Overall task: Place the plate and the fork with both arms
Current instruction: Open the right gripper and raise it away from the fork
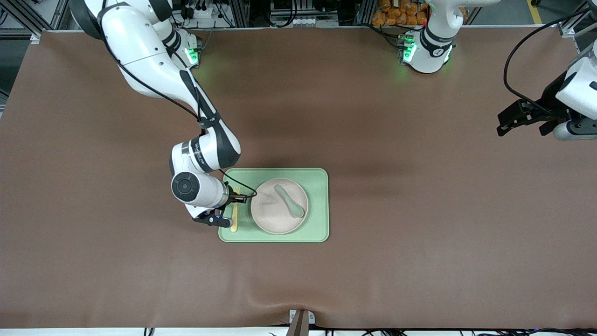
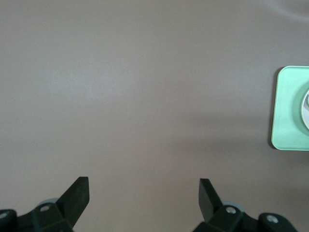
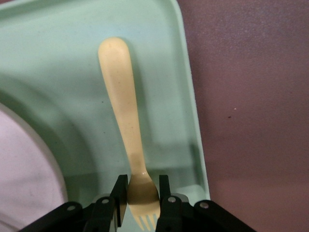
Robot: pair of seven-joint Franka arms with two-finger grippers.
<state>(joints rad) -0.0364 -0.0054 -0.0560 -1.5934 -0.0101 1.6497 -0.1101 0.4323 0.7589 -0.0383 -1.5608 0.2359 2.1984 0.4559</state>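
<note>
The right claw (image 3: 140, 200) sat low over the tray (image 1: 317, 205), opening around the fork (image 3: 123, 116) beside the plate (image 1: 273, 214); the left claw (image 2: 144, 193) waited, spread, over bare surface (image 1: 419, 186).

Smooth matt plastic: pale yellow fork (image 3: 126, 130), light green tray (image 1: 317, 205), beige plate (image 1: 270, 214), grey-green spoon (image 1: 289, 201). Brown matt table cover (image 1: 419, 186), slightly wrinkled.
</note>
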